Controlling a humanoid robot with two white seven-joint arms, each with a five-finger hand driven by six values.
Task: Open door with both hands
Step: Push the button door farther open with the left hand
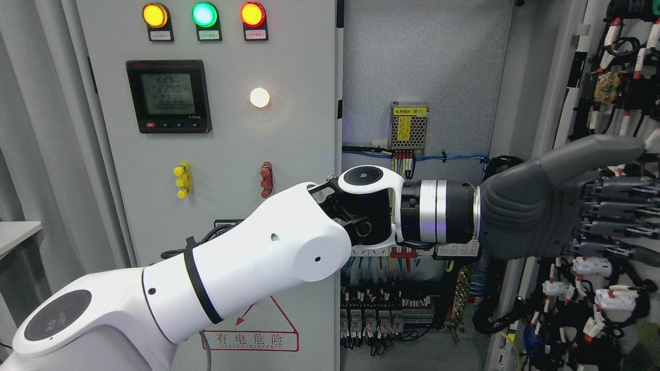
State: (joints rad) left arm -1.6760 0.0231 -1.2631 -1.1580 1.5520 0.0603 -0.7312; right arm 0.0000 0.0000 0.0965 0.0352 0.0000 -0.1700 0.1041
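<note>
The left arm (pixel 206 278) reaches from 8 o'clock toward 3 o'clock; the left hand (pixel 562 206) has fingers (pixel 619 206) extended straight, thumb on top.

We see a grey curtain (pixel 36 129) hanging in folds just left of the cabinet (pixel 304 134), and below it, at the far left edge, a pale tabletop corner (pixel 15 234) in even light

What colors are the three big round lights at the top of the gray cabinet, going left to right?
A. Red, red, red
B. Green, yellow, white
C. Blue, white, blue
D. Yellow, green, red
D: the left light glows yellow, the middle light green and the right light red, above the black meter.
</note>
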